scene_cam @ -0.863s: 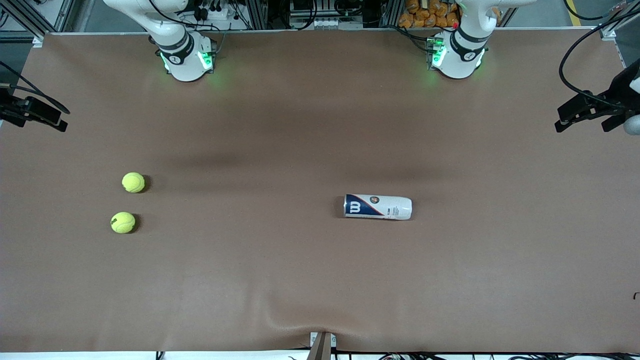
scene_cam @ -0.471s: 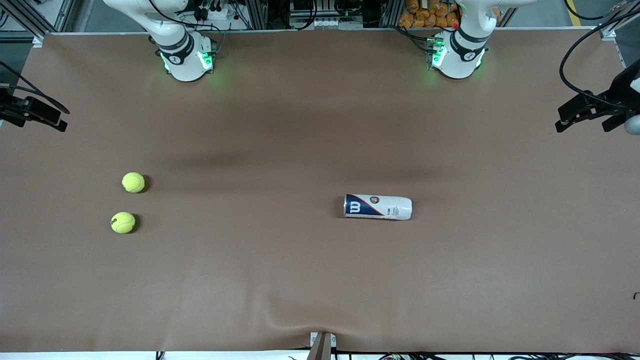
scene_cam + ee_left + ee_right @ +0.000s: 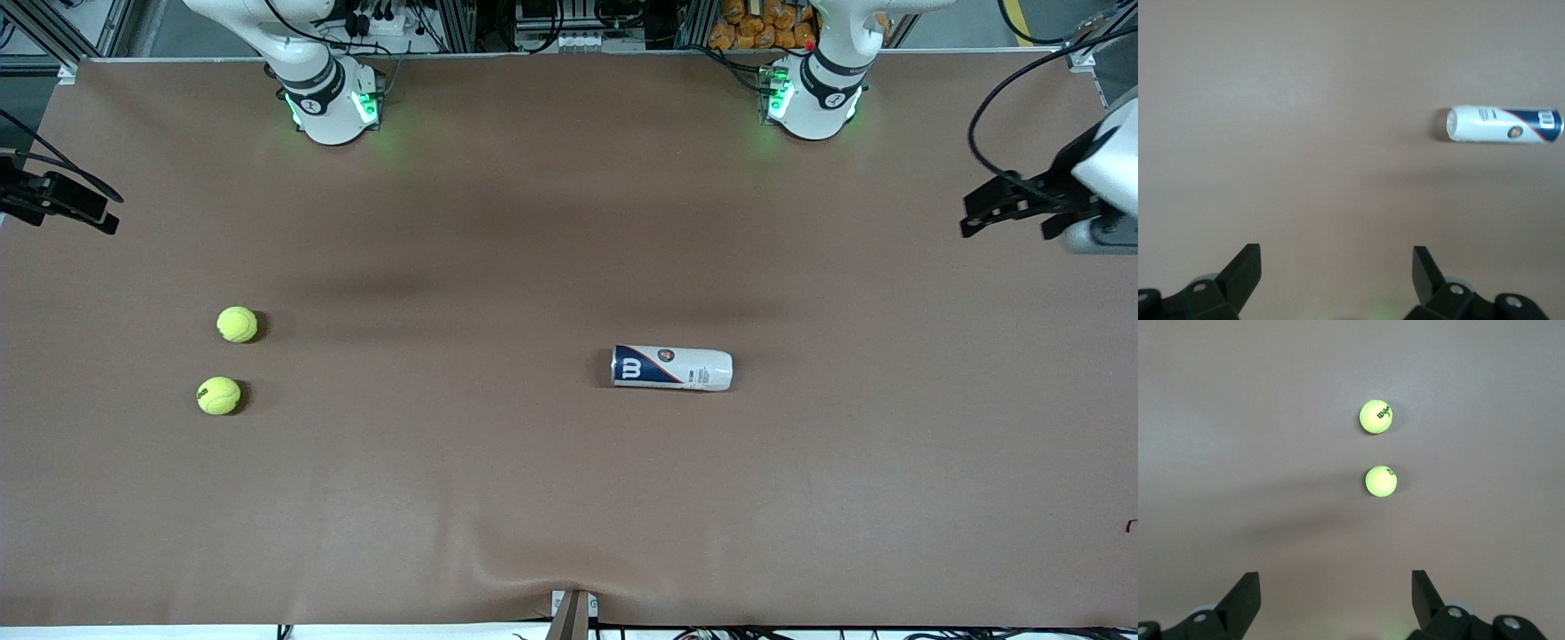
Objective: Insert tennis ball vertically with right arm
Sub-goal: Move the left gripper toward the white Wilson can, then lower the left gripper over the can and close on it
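**Pre-grasp check: can lies flat**

Both grippers, right (image 3: 67,203) and left (image 3: 1009,206), hover at the frame's edges, fingers spread, empty. Two tennis balls (image 3: 237,324) (image 3: 219,396) sit mid-left; the can (image 3: 672,368) lies centre-right. Expect balls rolling away under off-centre contact.

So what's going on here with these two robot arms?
Nothing is being handled yet. Two tennis balls lie toward the right arm's end of the table, and a ball can lies on its side nearer the middle. The right pincer and left pincer hang open over the table's ends.
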You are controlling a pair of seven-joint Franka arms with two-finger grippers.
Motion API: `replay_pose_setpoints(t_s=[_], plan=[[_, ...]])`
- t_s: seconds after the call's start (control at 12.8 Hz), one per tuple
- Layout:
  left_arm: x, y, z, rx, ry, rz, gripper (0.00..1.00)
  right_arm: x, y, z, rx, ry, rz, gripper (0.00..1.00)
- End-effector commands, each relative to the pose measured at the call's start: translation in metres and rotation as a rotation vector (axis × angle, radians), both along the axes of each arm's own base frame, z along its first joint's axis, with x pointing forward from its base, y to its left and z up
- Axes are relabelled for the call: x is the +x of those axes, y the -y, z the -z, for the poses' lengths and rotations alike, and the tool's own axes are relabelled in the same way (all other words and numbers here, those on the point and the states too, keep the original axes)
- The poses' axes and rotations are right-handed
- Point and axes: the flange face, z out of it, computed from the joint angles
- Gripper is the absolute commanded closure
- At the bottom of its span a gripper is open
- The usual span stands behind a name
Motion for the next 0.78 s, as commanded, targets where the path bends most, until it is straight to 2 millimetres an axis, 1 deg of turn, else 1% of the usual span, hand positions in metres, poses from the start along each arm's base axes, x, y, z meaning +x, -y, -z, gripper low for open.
replay_pose_setpoints(t_s=[0.0,0.16,0.24,0.39,0.63,0.71], plan=[[0.011,0.033,0.023,-0.013,-0.046,0.153,0.0,-0.002,0.001,-0.002,-0.008,0.003,0.012,0.0],[0.016,0.054,0.039,-0.014,-0.069,0.232,0.0,-0.003,0.003,-0.002,-0.008,0.003,0.015,0.0],[0.017,0.075,0.046,-0.007,-0.076,0.307,0.0,-0.002,0.004,-0.002,-0.008,0.002,0.017,0.0],[0.019,0.106,0.052,-0.013,-0.072,0.457,0.0,-0.002,0.004,-0.002,-0.008,0.003,0.017,0.0],[0.018,0.139,0.073,-0.02,-0.105,0.573,0.0,-0.001,0.004,0.002,-0.007,-0.004,0.017,0.0],[0.021,0.15,0.082,-0.028,-0.11,0.643,0.0,-0.001,0.005,0.003,-0.007,-0.006,0.017,0.0]])
